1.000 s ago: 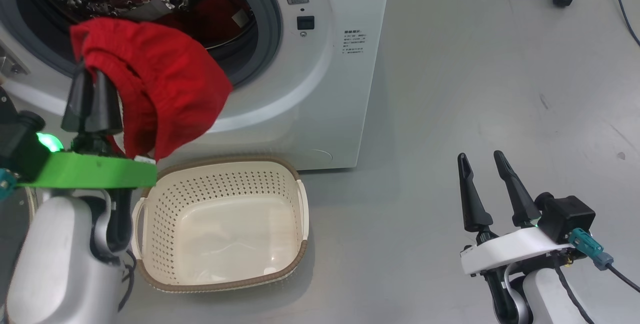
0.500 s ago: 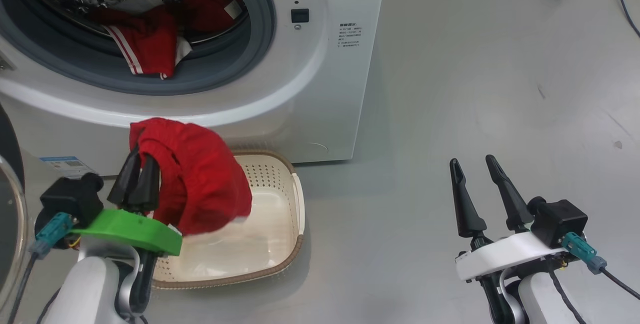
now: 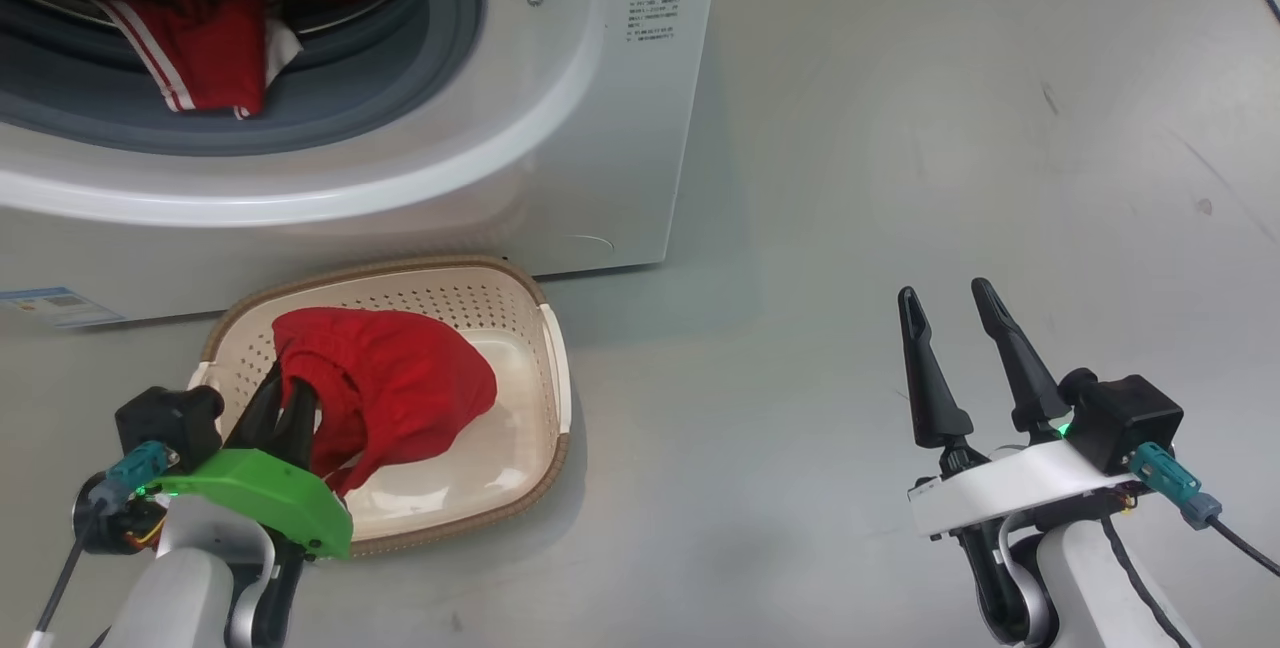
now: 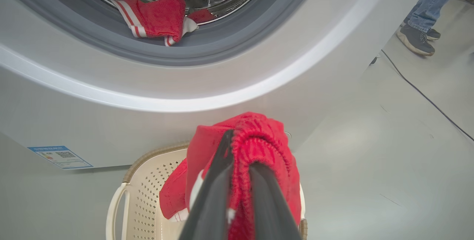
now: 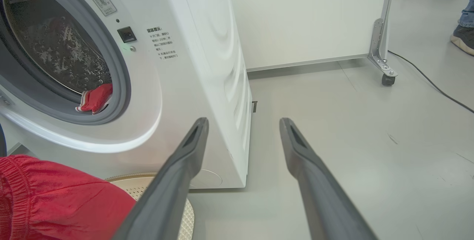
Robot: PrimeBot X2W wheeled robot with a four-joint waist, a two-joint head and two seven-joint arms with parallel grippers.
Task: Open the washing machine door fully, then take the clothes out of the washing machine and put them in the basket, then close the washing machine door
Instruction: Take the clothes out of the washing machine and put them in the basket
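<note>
My left gripper (image 3: 290,393) is shut on a red garment (image 3: 400,388) that hangs down into the cream basket (image 3: 556,368) and is still held above its floor. In the left wrist view the dark fingers (image 4: 222,173) pinch the garment's bunched waistband (image 4: 266,140) above the basket (image 4: 137,180). More red clothes (image 3: 200,38) with white stripes lie on the grey gasket at the mouth of the white washing machine (image 3: 600,128). My right gripper (image 3: 940,293) stands open and empty over the bare floor at the right. The washing machine door is out of view.
The basket stands on the grey floor right against the machine's front. A blue label (image 3: 45,306) marks the machine's lower left corner. A person's shoes (image 4: 418,36) stand off to the right, near a floor cable (image 5: 426,80) and a wheeled frame (image 5: 387,79).
My left gripper has carried the red garment down from in front of the drum opening into the basket. The head camera has tilted downward. The right gripper has stayed still.
</note>
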